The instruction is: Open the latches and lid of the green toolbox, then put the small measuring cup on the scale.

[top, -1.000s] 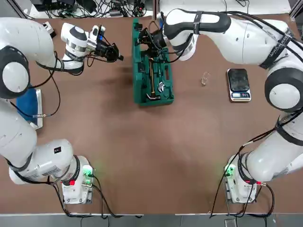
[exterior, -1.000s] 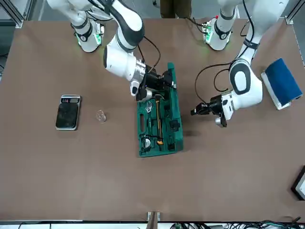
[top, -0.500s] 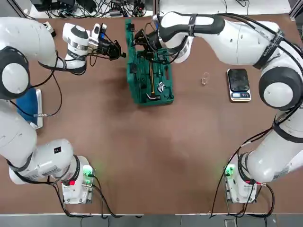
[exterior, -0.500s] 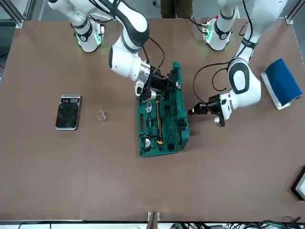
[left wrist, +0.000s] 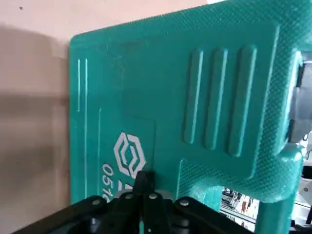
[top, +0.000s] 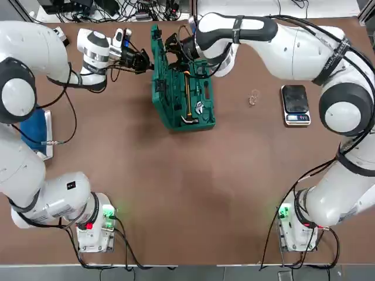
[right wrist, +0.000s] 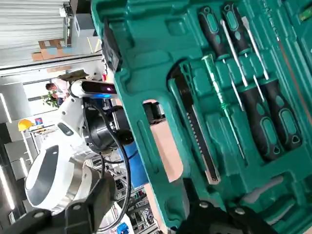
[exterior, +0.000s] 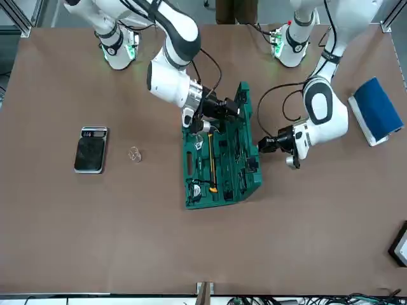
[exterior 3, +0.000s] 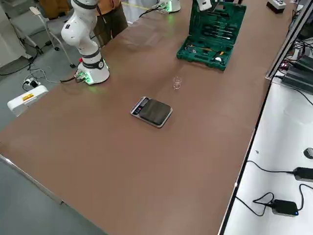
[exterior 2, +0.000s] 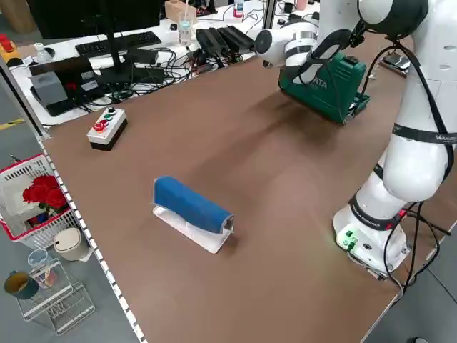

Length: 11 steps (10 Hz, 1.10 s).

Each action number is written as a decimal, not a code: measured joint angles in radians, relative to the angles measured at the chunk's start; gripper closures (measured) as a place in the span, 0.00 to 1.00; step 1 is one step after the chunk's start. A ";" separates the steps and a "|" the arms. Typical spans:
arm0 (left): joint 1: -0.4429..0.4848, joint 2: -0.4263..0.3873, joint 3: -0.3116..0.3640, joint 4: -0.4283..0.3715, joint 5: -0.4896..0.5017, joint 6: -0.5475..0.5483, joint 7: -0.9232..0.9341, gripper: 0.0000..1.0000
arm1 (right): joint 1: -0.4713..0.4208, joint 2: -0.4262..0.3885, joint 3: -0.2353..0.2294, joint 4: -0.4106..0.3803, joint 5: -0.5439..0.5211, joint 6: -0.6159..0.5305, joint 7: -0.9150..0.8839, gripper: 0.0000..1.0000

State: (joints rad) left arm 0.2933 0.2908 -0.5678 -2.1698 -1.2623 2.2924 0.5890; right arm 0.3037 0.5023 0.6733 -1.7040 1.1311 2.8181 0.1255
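Black, fingertips together, my left hand (left wrist: 145, 179) is at the ribbed green plastic lid (left wrist: 146, 87); my right hand (right wrist: 146, 192) gapes beside it. Lid-opening seems underway; next, ease it flat. Beyond, the tiny clear round cup (exterior 3: 177, 82) stands near the glossy black rectangular scale (exterior 3: 155, 111).

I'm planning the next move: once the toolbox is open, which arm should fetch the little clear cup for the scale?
Probably the right: the tiny transparent cup and flat black scale lie on its side.
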 joint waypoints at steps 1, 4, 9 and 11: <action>0.003 0.000 0.001 -0.001 0.008 0.000 0.005 0.99 | -0.013 0.000 -0.004 0.001 -0.019 -0.014 0.001 0.29; 0.016 0.001 0.006 -0.005 0.048 0.000 0.010 0.99 | -0.121 -0.009 -0.022 0.021 -0.129 -0.207 0.002 0.24; 0.073 0.014 0.021 -0.018 0.145 -0.001 0.012 0.99 | -0.165 -0.161 -0.308 0.038 -0.404 -0.689 0.005 0.08; 0.081 0.013 0.021 -0.019 0.173 -0.003 0.012 0.99 | -0.168 -0.242 -0.430 0.036 -0.514 -0.842 0.005 0.06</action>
State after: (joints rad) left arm 0.3741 0.3042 -0.5464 -2.1883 -1.0896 2.2898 0.6005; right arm 0.1361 0.2601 0.2437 -1.6684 0.6169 1.9758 0.1304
